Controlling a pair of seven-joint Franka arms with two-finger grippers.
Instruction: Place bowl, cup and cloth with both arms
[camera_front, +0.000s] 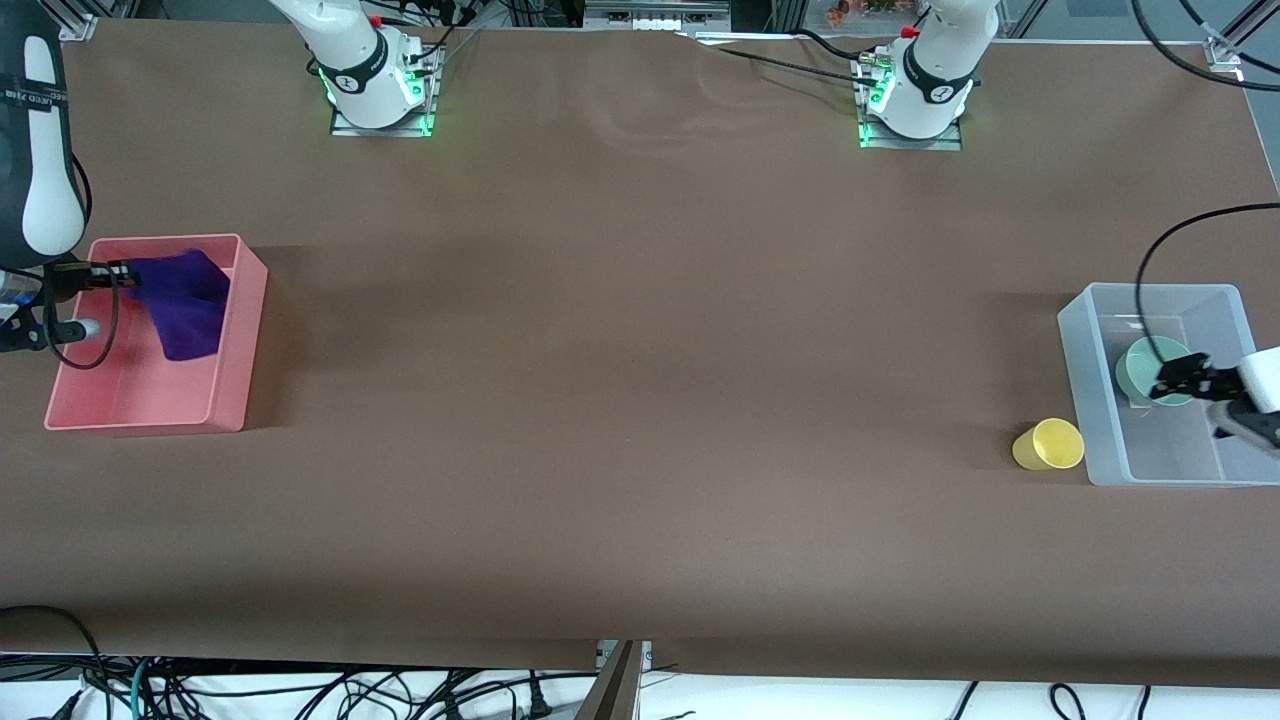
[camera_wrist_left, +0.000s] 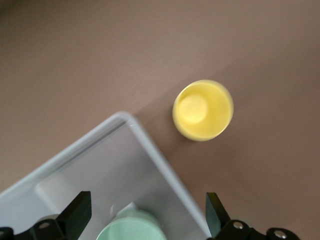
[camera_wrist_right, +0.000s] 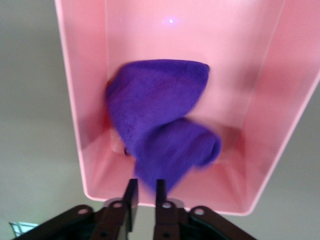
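Note:
The purple cloth (camera_front: 185, 305) hangs into the pink bin (camera_front: 240, 340) at the right arm's end of the table. My right gripper (camera_front: 125, 272) is over that bin's edge, its fingers close together on a corner of the cloth (camera_wrist_right: 160, 130); the right gripper (camera_wrist_right: 145, 182) shows the tip between them. The mint-green bowl (camera_front: 1145, 365) sits in the clear bin (camera_front: 1085, 400). My left gripper (camera_front: 1170, 383) is over the bowl (camera_wrist_left: 132, 227), wide open (camera_wrist_left: 146, 196) and empty. The yellow cup (camera_front: 1050, 445) stands on the table beside the clear bin and also shows in the left wrist view (camera_wrist_left: 202, 110).
The brown table is bare between the two bins. The clear bin's wall (camera_wrist_left: 165, 170) runs between the bowl and the cup. A black cable (camera_front: 1150, 270) loops over the clear bin. The pink bin's wall (camera_wrist_right: 90, 150) shows in the right wrist view.

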